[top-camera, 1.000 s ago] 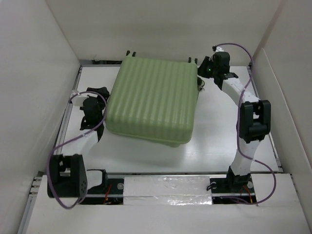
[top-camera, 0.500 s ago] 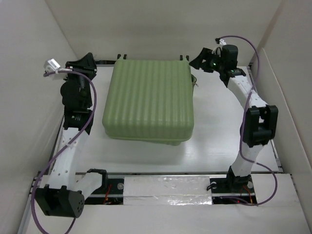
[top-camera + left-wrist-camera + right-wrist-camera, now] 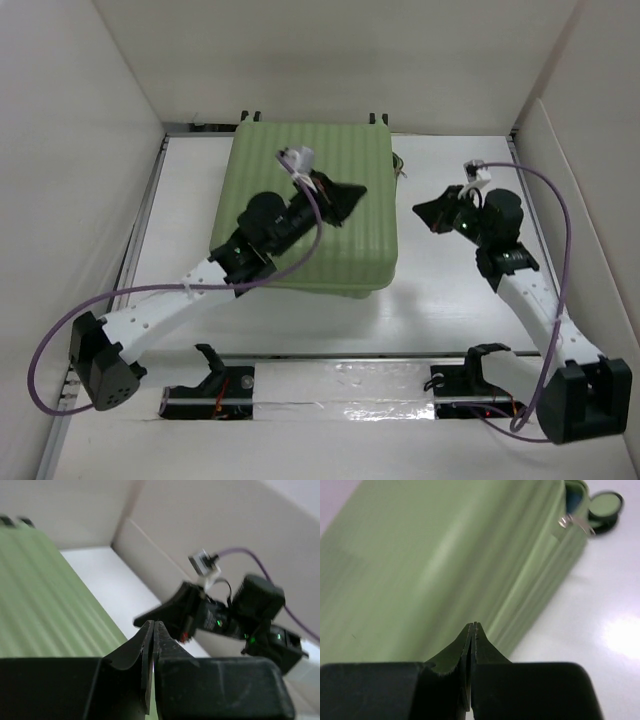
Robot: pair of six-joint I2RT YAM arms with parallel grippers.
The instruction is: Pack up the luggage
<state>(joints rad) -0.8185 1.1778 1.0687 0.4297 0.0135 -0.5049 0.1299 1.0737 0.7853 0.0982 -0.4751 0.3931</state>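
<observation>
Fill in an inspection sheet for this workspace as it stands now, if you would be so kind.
Surface: white table, smooth and slightly glossy.
Job's things: luggage closed, lying flat at the far middle, ribbed shell up.
Clutter: nothing seen.
Hands: left hand shut and empty, over the luggage's top; contact cannot be told. Right hand shut and empty, right of the luggage, apart from it.
Cables: left purple cable loops wide by the left arm's base; right purple cable arcs over the right arm.
Surroundings: white walls on three sides; silvery strip along the near edge.
</observation>
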